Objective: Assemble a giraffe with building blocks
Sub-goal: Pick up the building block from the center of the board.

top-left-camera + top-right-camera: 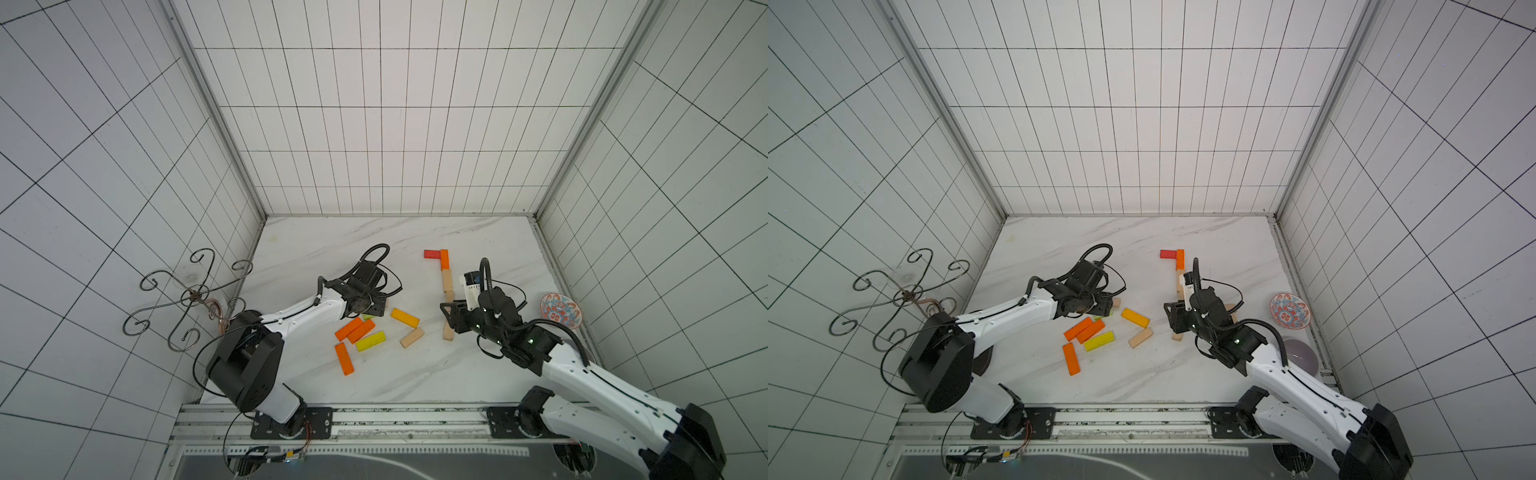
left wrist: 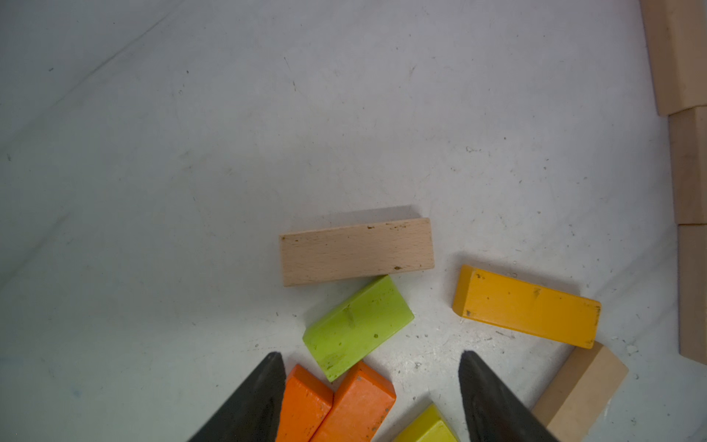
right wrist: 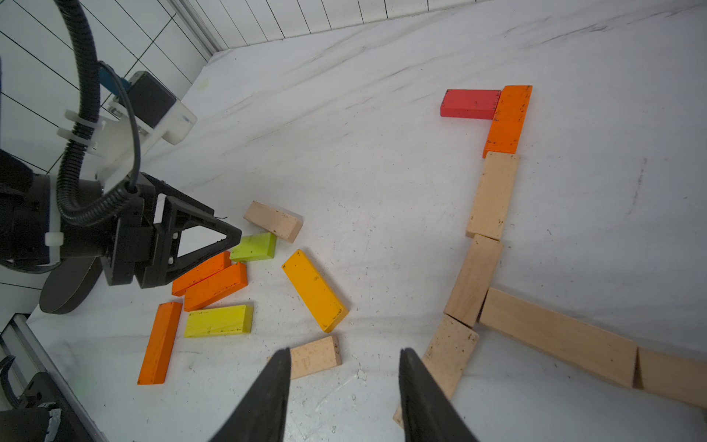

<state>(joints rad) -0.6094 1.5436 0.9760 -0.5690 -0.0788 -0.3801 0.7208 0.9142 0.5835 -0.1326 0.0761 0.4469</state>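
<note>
Several blocks already lie flat as a part-built giraffe [image 3: 474,279]. A red block [image 3: 469,104] is the head, touching an orange neck block [image 3: 508,119]. Natural wood blocks [image 3: 492,195] are chained end to end from there, and a long natural block [image 3: 558,336] branches off as the body. All of it sits ahead of the right gripper [image 3: 344,350] and off to one side. That gripper's jaws are apart with nothing between them, and a short natural block [image 3: 313,358] lies right by one fingertip.

The loose pile is under the left gripper [image 2: 371,356], whose jaws are spread with nothing pinched.
- Two orange blocks [image 2: 355,402] lie side by side, touching, between its fingertips.
- The lime block [image 2: 357,327] is just ahead of the tips, touching a pale wood block [image 2: 355,250] further ahead.
- The amber block [image 2: 526,306] is ahead and outside one finger.
- The yellow block [image 2: 428,426] is close inside that same finger and partly cut off.

The step looks like the left arm picking one piece from the pile, probably the pale wood or the lime one. Those two touch, so closing across both risks grabbing two or skewing them. Better to centre on one block, with the fingers across its short width, or nudge the pair apart first. The tips should keep off the orange and yellow blocks, and the lift should go straight up so neighbours don't drag.

The table [image 3: 344,134] looks smooth, so pushed blocks will likely slide. The right gripper should hold clear of the laid chain, since those blocks only butt together and a brush would break the line.
</note>
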